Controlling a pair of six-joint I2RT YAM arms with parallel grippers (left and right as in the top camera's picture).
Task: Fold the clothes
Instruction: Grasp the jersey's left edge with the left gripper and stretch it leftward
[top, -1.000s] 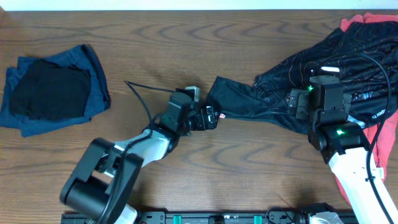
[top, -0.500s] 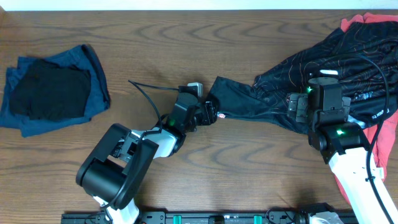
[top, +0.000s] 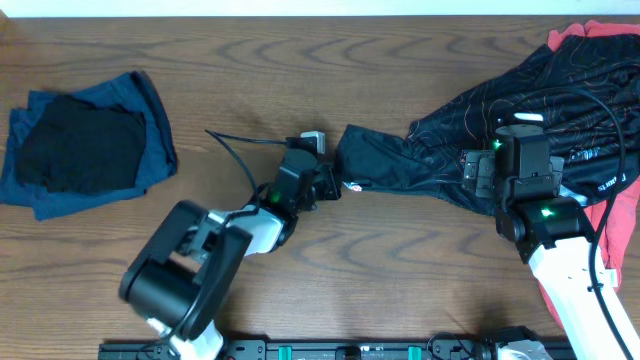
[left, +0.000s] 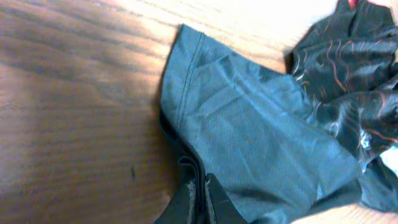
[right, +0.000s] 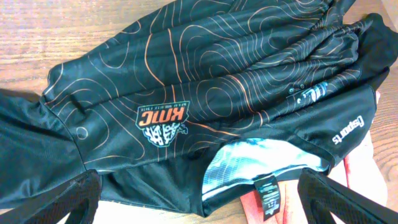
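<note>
The black jersey with thin orange contour lines lies crumpled at the right. One plain sleeve stretches left across the wood. My left gripper is shut on that sleeve's hem. In the left wrist view the fingers pinch the dark folded edge of the sleeve. My right gripper hovers over the jersey body and stands open. Its fingertips sit wide apart on either side of the collar and label. A coral-red garment shows under the jersey.
A folded blue piece with a plain black piece on top lies at the far left. Bare wooden table spans the middle. A thin black cable loops beside the left arm.
My left gripper has gone from open to shut, pinching the sleeve hem, and its arm has shifted slightly. The right arm and jersey body have stayed put.
</note>
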